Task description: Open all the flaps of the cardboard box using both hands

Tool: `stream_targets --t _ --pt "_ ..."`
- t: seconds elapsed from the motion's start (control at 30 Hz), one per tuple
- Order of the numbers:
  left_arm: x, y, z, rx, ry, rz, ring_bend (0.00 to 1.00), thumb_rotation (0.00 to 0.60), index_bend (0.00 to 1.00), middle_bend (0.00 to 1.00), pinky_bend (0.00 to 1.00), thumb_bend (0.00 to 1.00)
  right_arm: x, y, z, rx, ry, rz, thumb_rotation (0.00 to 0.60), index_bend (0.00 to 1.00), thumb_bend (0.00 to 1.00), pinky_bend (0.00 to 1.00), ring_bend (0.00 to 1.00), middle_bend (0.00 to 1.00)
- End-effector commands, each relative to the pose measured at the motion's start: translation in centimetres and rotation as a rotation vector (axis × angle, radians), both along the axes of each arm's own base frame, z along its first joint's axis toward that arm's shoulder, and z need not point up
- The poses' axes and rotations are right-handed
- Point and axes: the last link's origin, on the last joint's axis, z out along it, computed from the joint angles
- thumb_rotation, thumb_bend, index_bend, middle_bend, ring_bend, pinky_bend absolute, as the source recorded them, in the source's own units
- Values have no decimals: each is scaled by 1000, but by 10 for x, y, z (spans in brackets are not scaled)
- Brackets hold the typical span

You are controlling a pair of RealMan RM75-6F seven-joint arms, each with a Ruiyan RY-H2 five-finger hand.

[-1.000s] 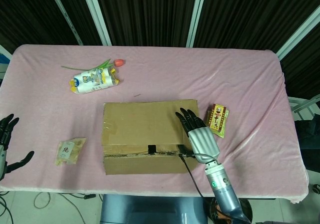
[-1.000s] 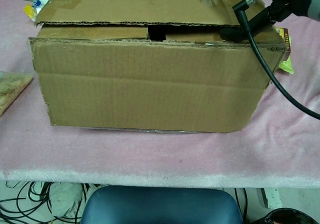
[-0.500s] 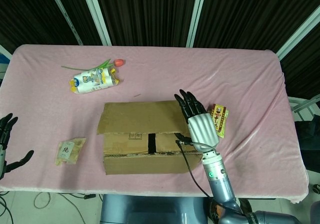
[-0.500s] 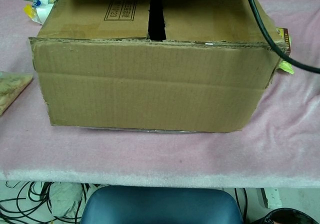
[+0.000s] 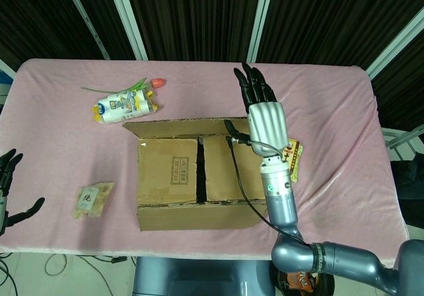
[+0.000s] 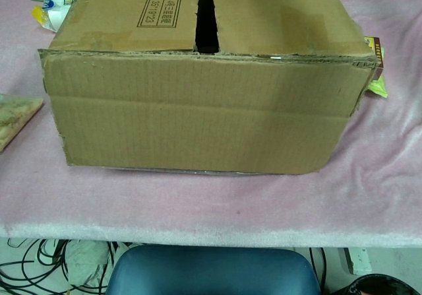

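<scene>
Plainly, our right hand [image 5: 265,120] stood raised with fingers straight and together, holding nothing, above the far edge of the cardboard box [image 5: 199,183] at mid-table. Our left hand [image 5: 10,193] hung spread and empty above the table's left part. We judged the far flap [image 5: 179,128] lifted; 2 inner flaps [image 5: 169,170] lay closed, needing fingertips in their centre gap.

The box's [image 6: 198,103] left inner flap [image 6: 125,14] carries a framed black stamp [image 6: 161,11]: small characters above what looks like digits, too small to read surely. The bottle's [image 5: 124,105] label print is illegible.
</scene>
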Motion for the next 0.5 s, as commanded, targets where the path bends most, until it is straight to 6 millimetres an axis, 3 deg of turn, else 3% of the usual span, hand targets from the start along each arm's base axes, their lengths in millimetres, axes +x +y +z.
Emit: stream_targets --t 0.03,0.3,0.5 --pt "-2 1 0 -4 0 9 0 600 0 0 20 180 14 -26 -1 -15 4 -28 600 0 300 212 0 0" --pt "-5 1 0 -11 0 22 0 600 0 0 20 179 28 -62 -24 6 64 -104 600 0 270 212 0 0" --pt "-4 1 -1 -12 2 20 0 600 0 0 20 180 21 -61 -37 20 92 -116 600 0 262 212 0 0"
